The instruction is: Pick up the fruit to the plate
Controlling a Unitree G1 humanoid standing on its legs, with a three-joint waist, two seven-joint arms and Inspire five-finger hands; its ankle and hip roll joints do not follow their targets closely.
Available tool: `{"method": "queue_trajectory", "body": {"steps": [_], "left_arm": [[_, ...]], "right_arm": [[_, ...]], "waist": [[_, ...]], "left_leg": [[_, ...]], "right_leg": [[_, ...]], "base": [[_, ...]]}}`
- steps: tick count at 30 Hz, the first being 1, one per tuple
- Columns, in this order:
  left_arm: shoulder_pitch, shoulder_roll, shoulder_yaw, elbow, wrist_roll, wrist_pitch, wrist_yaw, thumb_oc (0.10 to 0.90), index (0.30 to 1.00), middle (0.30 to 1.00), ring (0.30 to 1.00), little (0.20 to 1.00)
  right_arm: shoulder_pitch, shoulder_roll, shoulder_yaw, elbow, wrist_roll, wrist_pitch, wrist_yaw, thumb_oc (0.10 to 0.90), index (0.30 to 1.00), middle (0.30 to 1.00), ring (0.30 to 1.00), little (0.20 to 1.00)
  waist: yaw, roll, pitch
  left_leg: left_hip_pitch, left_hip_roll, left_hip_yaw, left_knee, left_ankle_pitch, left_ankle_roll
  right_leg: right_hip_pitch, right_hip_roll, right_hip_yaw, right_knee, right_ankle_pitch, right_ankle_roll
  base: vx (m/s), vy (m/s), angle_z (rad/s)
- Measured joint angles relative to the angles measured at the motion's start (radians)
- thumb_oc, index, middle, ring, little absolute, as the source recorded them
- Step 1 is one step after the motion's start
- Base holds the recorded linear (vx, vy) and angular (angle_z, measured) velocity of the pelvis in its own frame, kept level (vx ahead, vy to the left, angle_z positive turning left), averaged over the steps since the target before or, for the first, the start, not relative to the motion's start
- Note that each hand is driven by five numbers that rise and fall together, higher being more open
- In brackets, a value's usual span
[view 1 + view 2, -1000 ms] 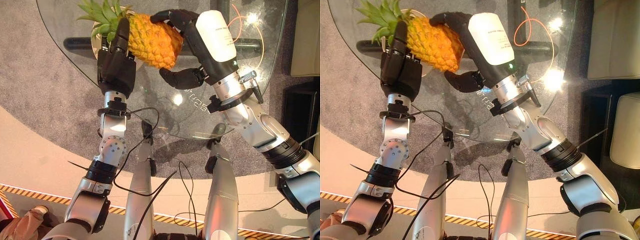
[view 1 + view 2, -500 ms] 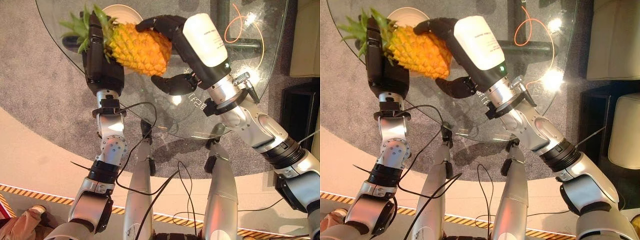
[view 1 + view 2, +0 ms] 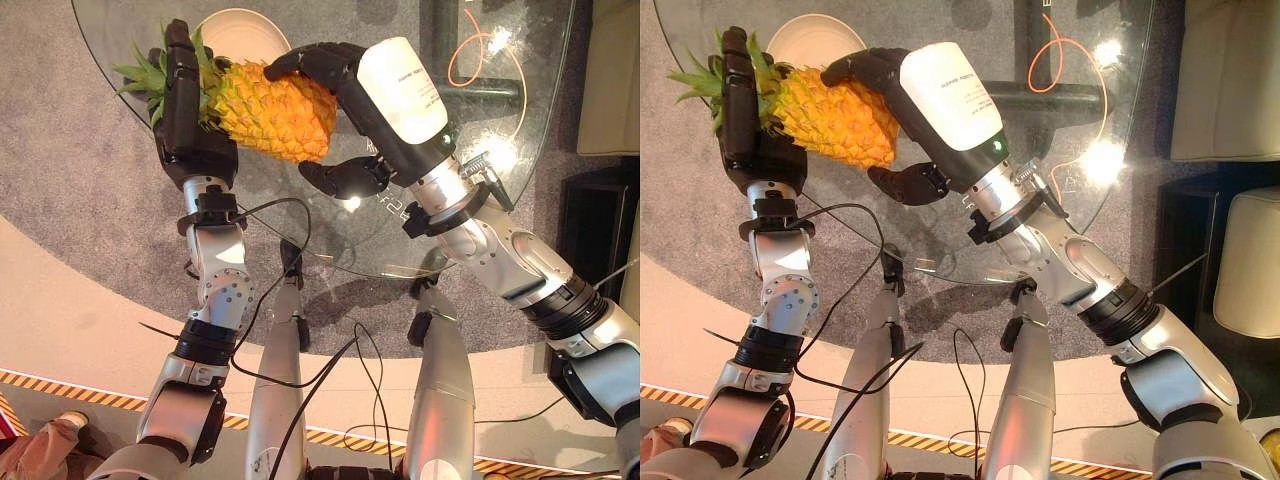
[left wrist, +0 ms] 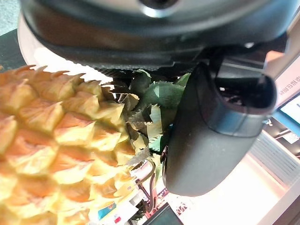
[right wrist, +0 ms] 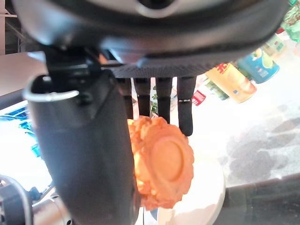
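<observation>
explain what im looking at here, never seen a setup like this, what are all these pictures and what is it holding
This is a humanoid robot with two silver-grey arms, each ending in a dark hand with fingers and a thumb. Two pictures come from a stereo camera on its head, looking down at a round glass table. The other two come from cameras on its wrists, looking along each hand from very close.

The robot holds a pineapple between both hands, above the table. The left hand is at the leafy crown end. The right hand is at the base end, with its fingers curled over the top of the fruit and its thumb underneath. In the right wrist view you see the pineapple's round base past the fingers.

A white plate lies on the table just beyond the pineapple. An orange cable loops farther to the right.
</observation>
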Motion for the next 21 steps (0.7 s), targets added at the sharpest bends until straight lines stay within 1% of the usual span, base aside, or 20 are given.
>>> {"method": "queue_trajectory", "body": {"steps": [7, 13, 17, 21], "left_arm": [[-0.023, -0.001, 0.000, -0.001, 0.062, -0.016, 0.020, 0.100, 0.300, 0.300, 0.300, 0.200], [-0.045, -0.001, 0.002, -0.003, 0.133, -0.017, 0.079, 0.100, 0.300, 0.300, 0.300, 0.200], [-0.044, -0.012, 0.015, -0.003, 0.207, -0.036, 0.181, 0.100, 0.300, 0.300, 0.300, 0.200], [-0.028, -0.023, 0.046, 0.000, 0.262, -0.053, 0.286, 0.100, 0.300, 0.300, 0.300, 0.200]], "right_arm": [[0.020, 0.009, -0.014, 0.004, 0.001, 0.007, -0.030, 0.800, 0.900, 0.900, 0.900, 0.900], [0.023, 0.012, -0.023, 0.004, 0.001, 0.013, -0.037, 0.800, 0.900, 0.900, 0.900, 0.900], [0.024, 0.016, -0.032, 0.004, 0.000, 0.015, -0.045, 0.800, 0.900, 0.900, 0.900, 0.900], [0.031, 0.026, -0.089, 0.004, 0.001, 0.027, -0.082, 0.800, 0.900, 0.900, 0.900, 0.900]], "waist": [[-0.001, 0.000, 0.000], [-0.006, 0.000, 0.000], [-0.008, 0.000, 0.000], [-0.007, 0.000, 0.000]], "left_leg": [[-0.002, 0.000, 0.001, 0.000, 0.000, 0.000], [-0.003, 0.000, 0.001, 0.000, 0.000, 0.000], [-0.003, 0.000, 0.001, 0.000, 0.000, 0.000], [-0.003, 0.000, 0.001, 0.000, 0.000, 0.000]], "right_leg": [[-0.003, 0.000, 0.002, 0.000, 0.000, 0.000], [-0.004, 0.000, 0.004, 0.000, 0.000, 0.000], [-0.004, 0.000, 0.004, 0.000, 0.000, 0.000], [-0.004, 0.000, 0.004, 0.000, 0.000, 0.000]], "base": [[0.00, 0.000, 0.00], [0.00, 0.000, 0.00], [0.00, 0.000, 0.00], [0.00, 0.000, 0.00]]}}
